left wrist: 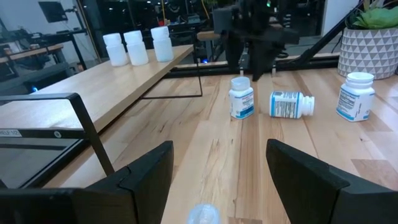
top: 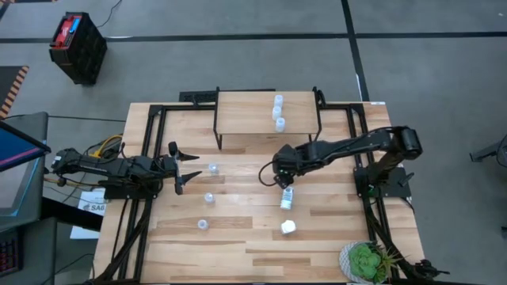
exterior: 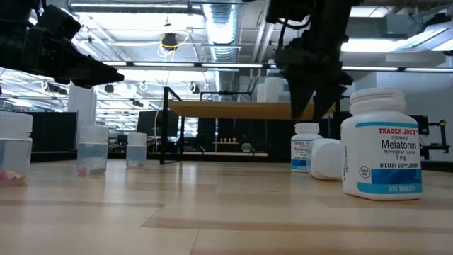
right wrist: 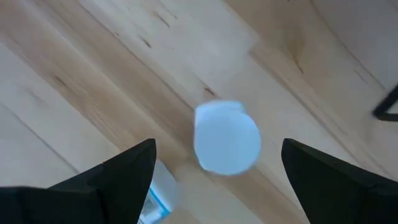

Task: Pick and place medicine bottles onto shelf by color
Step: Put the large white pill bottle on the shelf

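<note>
Bottles (left wrist: 242,98), smooth white plastic cylinders, on grained wood; both jaws spread open.

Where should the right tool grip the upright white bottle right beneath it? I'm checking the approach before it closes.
Grip the upright white bottle across its round cap and upper body, coming straight down from above. It stands upright with its cap facing the right tool, whose open fingers are still above it. A fallen bottle lies close beside it, so a side approach would likely knock that one.
</note>
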`<move>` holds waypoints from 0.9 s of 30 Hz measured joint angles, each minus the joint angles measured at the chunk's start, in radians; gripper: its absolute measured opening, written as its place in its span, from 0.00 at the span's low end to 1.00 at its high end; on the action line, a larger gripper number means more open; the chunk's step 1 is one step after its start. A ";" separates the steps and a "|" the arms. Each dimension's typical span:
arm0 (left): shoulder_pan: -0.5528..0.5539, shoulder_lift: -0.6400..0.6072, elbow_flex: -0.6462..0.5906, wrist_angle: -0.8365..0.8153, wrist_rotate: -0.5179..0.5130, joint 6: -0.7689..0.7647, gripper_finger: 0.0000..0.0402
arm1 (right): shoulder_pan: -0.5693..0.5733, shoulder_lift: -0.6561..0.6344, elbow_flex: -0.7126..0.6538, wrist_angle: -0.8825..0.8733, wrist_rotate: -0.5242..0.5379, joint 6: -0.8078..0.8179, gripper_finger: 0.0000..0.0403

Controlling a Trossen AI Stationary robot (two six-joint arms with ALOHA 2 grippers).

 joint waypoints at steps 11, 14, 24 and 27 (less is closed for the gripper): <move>0.000 0.000 0.000 0.002 0.000 0.000 0.61 | -0.022 0.093 0.008 0.006 -0.020 -0.024 0.91; 0.000 0.000 0.000 0.002 0.000 0.011 0.61 | -0.022 0.071 0.008 0.000 -0.022 -0.024 0.88; 0.000 0.000 0.000 0.000 0.000 0.011 0.61 | -0.040 0.063 0.008 -0.033 -0.100 -0.024 0.68; 0.000 0.000 0.000 0.000 0.000 0.011 0.61 | -0.039 0.062 0.007 -0.027 -0.100 -0.024 0.67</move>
